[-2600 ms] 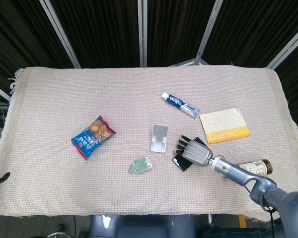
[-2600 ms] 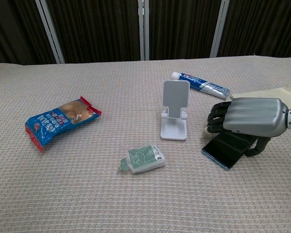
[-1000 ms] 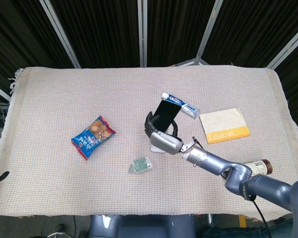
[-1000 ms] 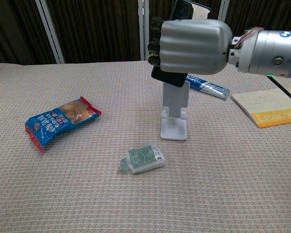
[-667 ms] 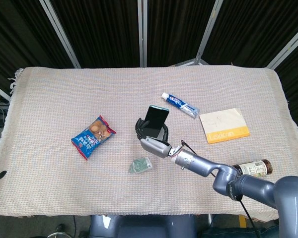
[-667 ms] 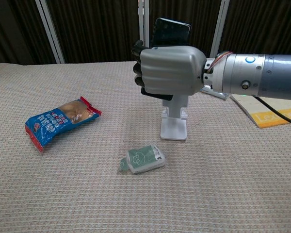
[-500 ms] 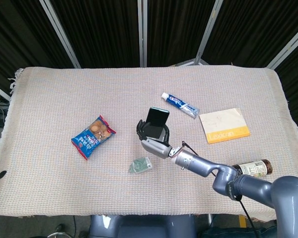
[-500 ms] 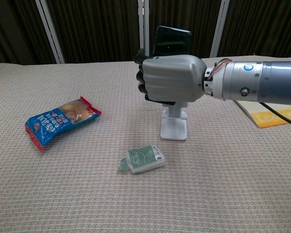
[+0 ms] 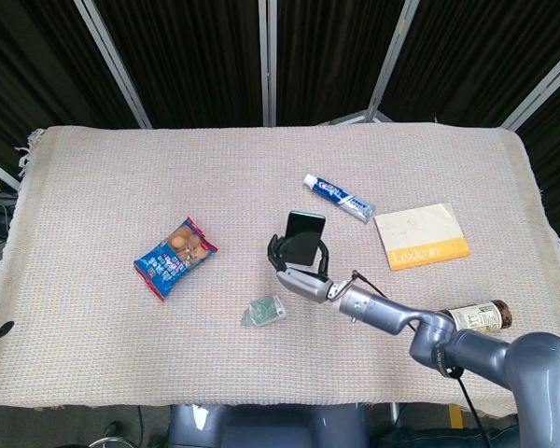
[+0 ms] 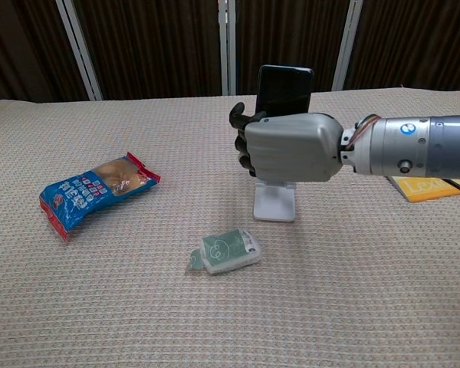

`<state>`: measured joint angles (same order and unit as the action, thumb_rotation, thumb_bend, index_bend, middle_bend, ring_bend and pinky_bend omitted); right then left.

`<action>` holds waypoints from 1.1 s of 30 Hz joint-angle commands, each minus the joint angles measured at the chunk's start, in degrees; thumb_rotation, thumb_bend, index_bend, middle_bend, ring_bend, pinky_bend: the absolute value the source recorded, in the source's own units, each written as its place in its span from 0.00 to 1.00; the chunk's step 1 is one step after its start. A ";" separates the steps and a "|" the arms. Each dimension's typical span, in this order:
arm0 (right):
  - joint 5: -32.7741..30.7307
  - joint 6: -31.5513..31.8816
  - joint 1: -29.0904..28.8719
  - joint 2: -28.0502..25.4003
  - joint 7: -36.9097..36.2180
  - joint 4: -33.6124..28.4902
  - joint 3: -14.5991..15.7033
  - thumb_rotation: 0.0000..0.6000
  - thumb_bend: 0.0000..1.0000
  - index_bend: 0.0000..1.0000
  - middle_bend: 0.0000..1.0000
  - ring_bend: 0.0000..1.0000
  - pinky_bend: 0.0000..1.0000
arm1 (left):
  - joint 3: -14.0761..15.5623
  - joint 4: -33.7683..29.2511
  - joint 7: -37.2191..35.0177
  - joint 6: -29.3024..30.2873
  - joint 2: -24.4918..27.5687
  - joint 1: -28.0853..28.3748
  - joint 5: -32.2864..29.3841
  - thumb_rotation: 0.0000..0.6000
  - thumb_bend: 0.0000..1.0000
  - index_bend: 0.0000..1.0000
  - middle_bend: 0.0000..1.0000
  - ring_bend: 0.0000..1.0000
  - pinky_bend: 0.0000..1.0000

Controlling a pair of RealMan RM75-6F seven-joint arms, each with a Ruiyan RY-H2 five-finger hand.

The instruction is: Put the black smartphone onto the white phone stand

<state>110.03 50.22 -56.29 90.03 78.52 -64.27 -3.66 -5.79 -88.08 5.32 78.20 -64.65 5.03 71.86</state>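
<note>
— While the right hand (image 10: 291, 147) grips the black smartphone (image 10: 284, 90) upright, where does it sit?

— At the centre of the chest view, directly over the white phone stand (image 10: 274, 201), whose base shows below the hand. Fingers (image 10: 244, 157) wrap the phone's lower half; whether it touches the stand's ledge I cannot tell.

— So which step?

— Placement, I judge. Next it likely needs lowering until the bottom edge seats on the ledge, leaned against the backrest, then a gentle release.

— The left hand?

— Only the head view shows it, a black fingertip at the left edge.
</note>
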 commanded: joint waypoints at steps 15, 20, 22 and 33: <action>-0.82 0.13 1.46 1.01 -0.31 1.50 1.04 1.00 0.14 0.42 0.47 0.43 0.32 | 0.12 0.21 0.87 0.00 -0.49 0.09 -0.37 1.00 0.00 0.00 0.00 0.00 0.00; -1.39 0.35 1.89 1.26 0.12 1.23 0.77 1.00 0.13 0.25 0.32 0.40 0.32 | 0.17 0.24 0.79 0.14 -0.49 0.07 -0.22 1.00 0.00 0.00 0.00 0.00 0.00; -1.44 0.64 2.04 1.27 0.08 1.06 0.74 1.00 0.13 0.21 0.28 0.40 0.32 | 0.21 0.26 0.85 0.12 -0.51 0.08 -0.19 1.00 0.00 0.00 0.00 0.00 0.00; -2.45 2.95 3.45 0.38 -0.21 -0.40 0.01 1.00 0.13 0.17 0.26 0.40 0.32 | 0.39 -0.03 0.79 0.46 -0.43 -0.03 0.23 1.00 0.00 0.00 0.00 0.00 0.00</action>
<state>107.75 52.76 -53.13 90.72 78.38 -64.28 -3.52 -5.41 -88.09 6.11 78.64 -65.10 5.00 72.05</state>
